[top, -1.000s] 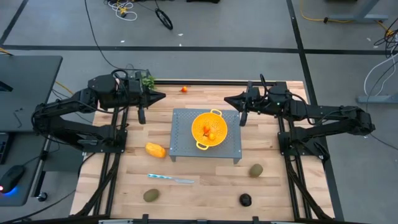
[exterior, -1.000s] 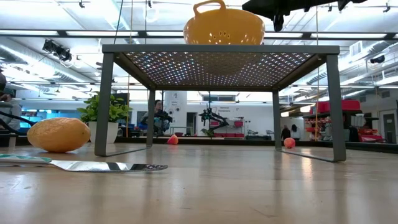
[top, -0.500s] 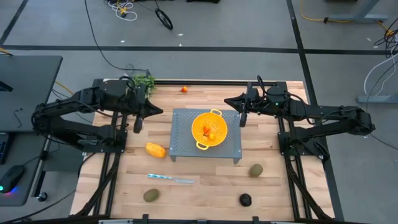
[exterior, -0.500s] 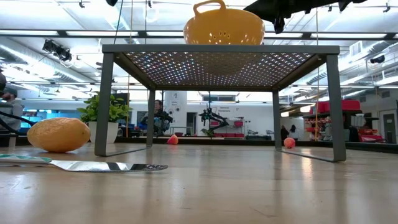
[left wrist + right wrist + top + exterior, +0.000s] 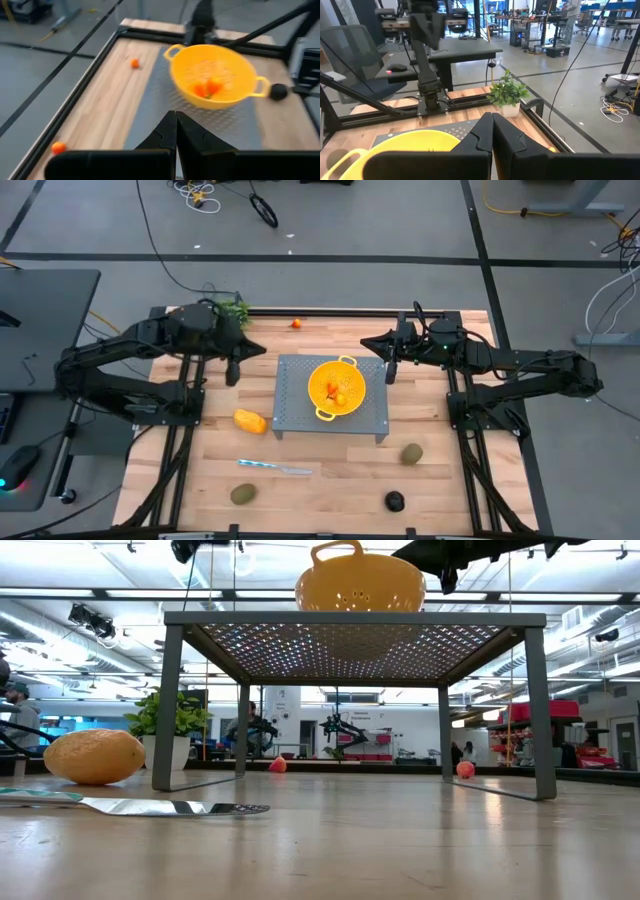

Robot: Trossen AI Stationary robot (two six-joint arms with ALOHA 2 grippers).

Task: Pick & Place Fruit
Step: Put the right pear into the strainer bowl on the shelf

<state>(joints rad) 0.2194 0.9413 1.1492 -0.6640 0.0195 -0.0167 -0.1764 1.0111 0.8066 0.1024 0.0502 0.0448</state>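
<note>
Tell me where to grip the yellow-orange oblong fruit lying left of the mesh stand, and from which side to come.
Grip the yellow-orange oblong fruit across its narrow middle, coming straight down from above. It lies flat on the table with its long axis running roughly left to right, so fingers closing across the short width should seat best. The left gripper is nearest; open wood surrounds it.

**The yellow bowl seen from the left arm**

The left gripper point(image 5: 176, 131) had its two dark fingers pressed together with no gap. Past them a yellow bowl point(image 5: 217, 75) with holes and two handles sat on a grey metal stand point(image 5: 160, 100). A few small orange-red balls point(image 5: 207, 89) lay inside the bowl. One orange ball point(image 5: 134, 63) sat on the wooden table point(image 5: 100, 115) beside the stand. Another orange ball point(image 5: 58, 147) lay near the table's dark edge. A dark round thing point(image 5: 278, 91) showed just past one handle.
</note>
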